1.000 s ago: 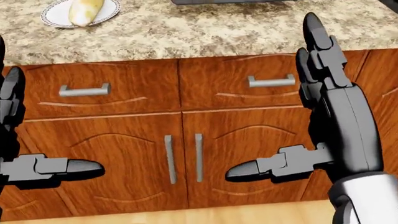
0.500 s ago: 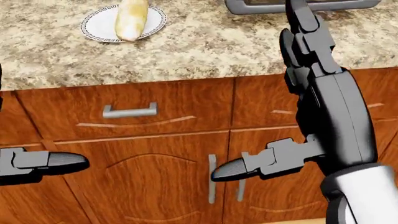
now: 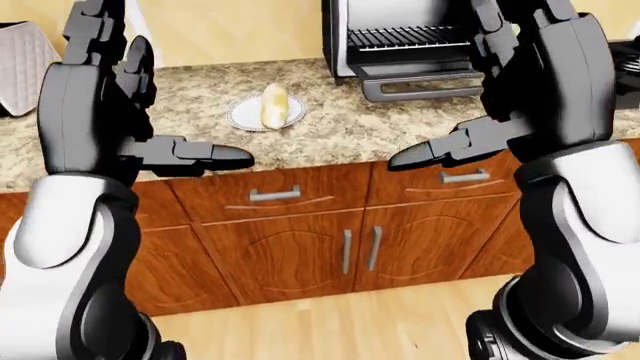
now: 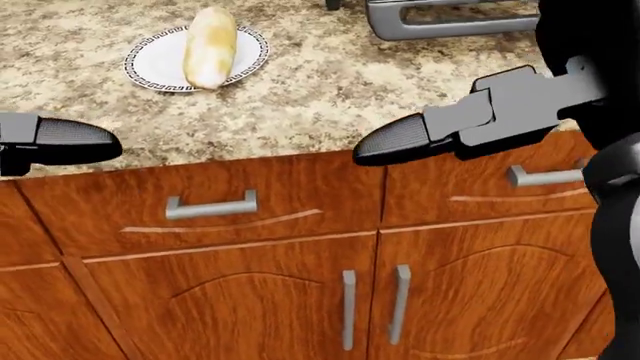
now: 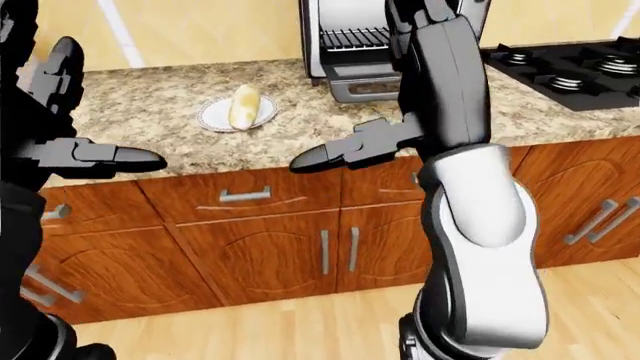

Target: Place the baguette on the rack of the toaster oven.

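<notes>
Pale golden baguette point(image 4: 210, 46) resting on a round white patterned plate point(image 4: 150, 64) on the speckled granite counter point(image 3: 340, 131), well left of the silver toaster oven point(image 3: 405, 45), both black three-finger hands, left hand point(image 3: 95, 112) and right hand point(image 3: 525, 82), being held spread open and empty above the counter edge.

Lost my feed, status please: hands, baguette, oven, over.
Left hand and right hand open, empty. Baguette on plate, untouched. Toaster oven open, rack visible. Nothing between them on the counter.
</notes>
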You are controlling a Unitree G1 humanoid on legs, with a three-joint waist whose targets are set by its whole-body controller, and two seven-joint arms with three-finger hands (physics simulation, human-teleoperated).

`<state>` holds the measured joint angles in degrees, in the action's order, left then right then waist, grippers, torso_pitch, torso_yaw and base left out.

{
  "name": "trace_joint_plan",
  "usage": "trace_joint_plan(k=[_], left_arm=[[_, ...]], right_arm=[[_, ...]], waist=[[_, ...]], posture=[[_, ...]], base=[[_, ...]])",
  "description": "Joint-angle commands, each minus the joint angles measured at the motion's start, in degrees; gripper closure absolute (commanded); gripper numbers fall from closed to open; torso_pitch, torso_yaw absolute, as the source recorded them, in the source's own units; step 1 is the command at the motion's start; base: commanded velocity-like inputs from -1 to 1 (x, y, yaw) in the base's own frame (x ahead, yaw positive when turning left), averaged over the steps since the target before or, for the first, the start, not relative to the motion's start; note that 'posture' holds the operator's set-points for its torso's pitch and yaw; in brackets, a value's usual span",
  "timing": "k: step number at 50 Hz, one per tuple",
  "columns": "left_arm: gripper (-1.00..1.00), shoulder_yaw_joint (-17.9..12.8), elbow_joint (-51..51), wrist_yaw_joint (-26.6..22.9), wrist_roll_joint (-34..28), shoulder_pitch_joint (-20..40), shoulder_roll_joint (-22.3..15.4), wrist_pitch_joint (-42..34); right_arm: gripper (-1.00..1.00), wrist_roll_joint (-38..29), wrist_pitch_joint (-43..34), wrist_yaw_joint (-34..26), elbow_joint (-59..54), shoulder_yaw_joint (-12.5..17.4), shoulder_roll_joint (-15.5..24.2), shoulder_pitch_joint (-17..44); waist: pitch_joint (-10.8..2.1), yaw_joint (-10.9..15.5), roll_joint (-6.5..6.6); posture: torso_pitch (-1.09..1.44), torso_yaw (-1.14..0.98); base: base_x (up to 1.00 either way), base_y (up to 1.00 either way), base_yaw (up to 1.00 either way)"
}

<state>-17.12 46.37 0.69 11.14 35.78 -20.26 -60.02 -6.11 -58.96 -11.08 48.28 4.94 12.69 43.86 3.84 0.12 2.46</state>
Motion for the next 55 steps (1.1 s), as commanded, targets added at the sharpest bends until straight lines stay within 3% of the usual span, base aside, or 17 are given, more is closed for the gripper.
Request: trace_joint_plan(k=[1, 8, 12, 13, 14, 19, 23, 26, 27, 28, 37, 41, 42, 44, 50, 53, 55], left_arm=[[-1.0, -0.62, 0.21, 1.7, 0.82, 2.12, -0.85, -0.08], [-1.0, -0.5, 1.0, 3.26, 2.17, 0.12, -0.91, 0.61], [-1.0, -0.17, 1.44, 3.79, 2.63, 0.08, -0.89, 0.36], [-1.0, -0.35, 1.46, 3.88, 2.8, 0.14, -0.85, 0.38], [-1.0, -0.26, 1.36, 3.89, 2.78, -0.06, -0.99, 0.63], [-1.0, -0.46, 1.67, 4.11, 3.2, -0.4, -1.14, 0.6], [-1.0, -0.82, 2.03, 4.16, 3.43, -0.91, -1.31, 0.62], [-1.0, -0.85, 2.09, 4.22, 3.57, -1.07, -1.36, 0.71], [-1.0, -0.88, 1.95, 4.18, 3.48, -1.33, -1.41, 1.01], [-1.0, -0.95, 1.91, 4.22, 3.54, -1.38, -1.33, 1.1], [-1.0, -1.32, 2.0, 4.22, 3.62, -1.87, -1.54, 1.43], [-1.0, -1.44, 1.99, 4.26, 3.75, -1.85, -1.73, 1.39], [-1.0, -1.44, 1.98, 4.31, 3.67, -1.89, -1.82, 1.38], [-1.0, -1.53, 2.06, 4.3, 3.79, -1.84, -1.8, 1.33], [-1.0, -1.03, 1.98, 4.32, 3.48, -2.02, -1.66, 1.55], [-1.0, -1.06, 2.25, 4.2, 3.38, -2.29, -1.54, 1.53], [-1.0, -1.12, 2.36, 4.12, 3.35, -2.31, -1.51, 1.43]], right_arm=[[-1.0, 0.41, -0.81, 0.17, -0.68, 0.81, 0.55, 2.12], [-1.0, 0.76, 1.58, 0.85, -1.78, 0.22, -0.03, 0.31], [-1.0, 1.1, 1.53, 1.17, -1.45, -0.2, -0.64, 0.54], [-1.0, 0.97, 1.82, 1.28, -1.61, -0.59, -0.74, 0.42], [-1.0, 1.02, 2.13, 1.31, -1.69, -0.56, -0.96, 0.46], [-1.0, 0.9, 2.05, 1.25, -1.71, -0.91, -1.16, -0.02], [-1.0, 0.38, 1.71, 0.88, -1.08, -1.14, -1.05, 0.06], [-1.0, 0.39, 2.08, 0.89, -1.25, -1.08, -1.58, 0.12], [-1.0, 0.16, 2.3, 0.83, -1.38, -1.23, -1.41, -0.05], [-1.0, 0.29, 2.19, 0.85, -1.27, -0.98, -1.67, 0.02], [-1.0, 0.46, 2.2, 0.88, -1.11, -1.46, -1.7, 0.02], [-1.0, 0.56, 3.06, 0.61, -1.31, -1.41, -1.89, -0.11], [-1.0, -0.17, 3.39, 0.44, -1.42, -1.92, -1.28, -0.22], [-1.0, -0.24, 3.23, 0.11, -1.09, -1.49, -1.44, -0.04], [-1.0, -0.3, 3.63, -0.4, -0.65, -1.21, -1.71, -0.84], [-1.0, -0.28, 3.98, -0.3, -0.73, -1.14, -1.88, -1.12], [-1.0, -0.23, 4.87, -0.04, -1.16, -0.86, -2.07, -2.11]], waist=[[-0.39, -0.33, 0.83], [-1.53, 0.55, -0.96], [-2.15, 1.08, -5.52], [-1.67, 0.47, -3.89], [-1.16, 1.04, -5.18], [-0.74, -0.25, -3.75], [-1.81, -0.13, -1.65], [-4.08, -0.36, 1.79], [-2.92, 0.19, 1.17], [-1.84, 0.05, 2.13], [-0.03, 0.13, -0.92], [-1.54, 1.12, -5.1], [-1.14, 1.11, -2.54], [-3.43, 0.91, -2.55], [-2.79, 0.3, -2.67], [-1.94, -0.04, -1.23], [-2.22, -0.27, 0.89]], posture=[[0.0, 0.0], [0.0, 0.0], [0.0, 0.0], [0.0, 0.0], [0.0, 0.0], [0.0, 0.0], [0.0, 0.0], [0.0, 0.0], [0.0, 0.0], [0.0, 0.0], [0.0, 0.0], [0.0, 0.0], [0.0, 0.0], [0.0, 0.0], [0.0, 0.0], [0.0, 0.0], [0.0, 0.0]], base=[[0.43, 0.0, 0.0], [0.45, 0.0, 0.0], [0.48, 0.0, 0.0], [0.48, 0.0, 0.0], [0.48, 0.0, 0.0], [0.43, 0.0, 0.0], [0.21, 0.12, 0.0], [0.17, 0.18, 0.0], [0.13, 0.17, 0.0], [0.12, 0.11, 0.0], [0.0, 0.0, 0.0], [0.0, 0.0, 0.0], [0.0, 0.0, 0.0], [0.0, 0.0, 0.04], [0.0, 0.0, 0.31], [0.0, 0.0, 0.53], [0.0, 0.0, 0.53]])
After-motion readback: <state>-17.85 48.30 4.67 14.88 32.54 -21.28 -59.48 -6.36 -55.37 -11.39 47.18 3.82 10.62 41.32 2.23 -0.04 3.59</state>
